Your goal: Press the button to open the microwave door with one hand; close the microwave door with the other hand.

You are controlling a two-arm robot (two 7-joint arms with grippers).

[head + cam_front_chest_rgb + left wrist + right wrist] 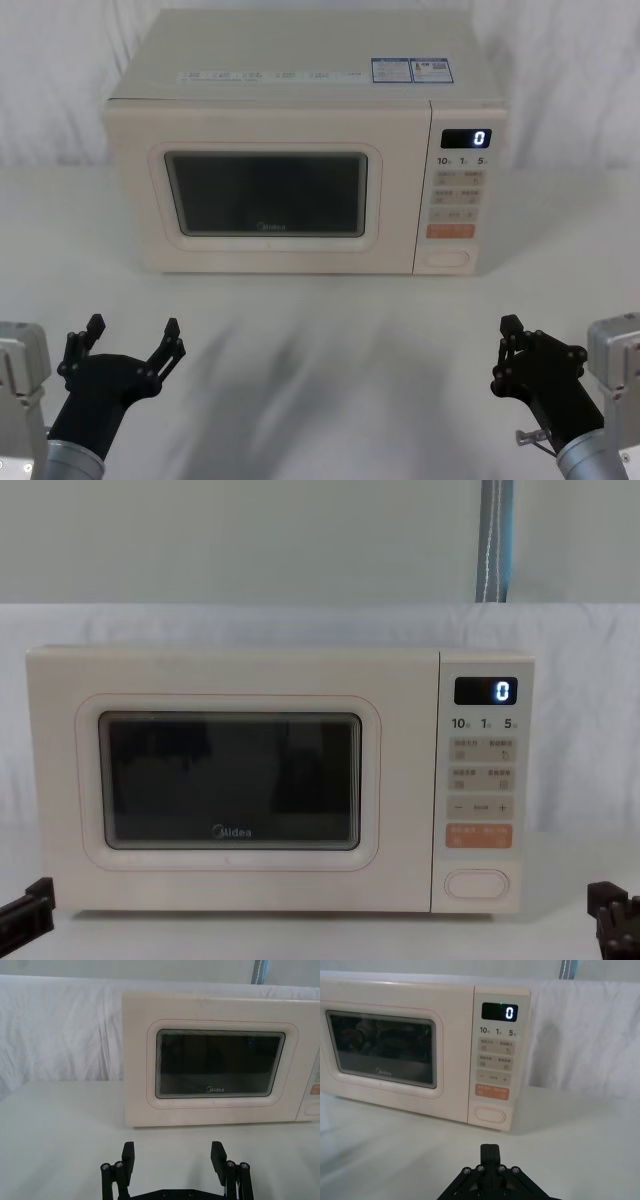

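The microwave door (270, 195) is sitting shut at centre frame, and the button (447, 259) at the panel's lower right is waiting unpressed; both steps look outstanding. The left hand (130, 340) is hovering spread at lower left, the right hand (512, 350) pinched closed at lower right, above the worktop (330, 340).

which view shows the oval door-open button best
The chest view: the button faces the camera squarely, fully outlined under the orange key. The right wrist view shows it angled, the head view small, and the left wrist view cuts it at the frame edge.
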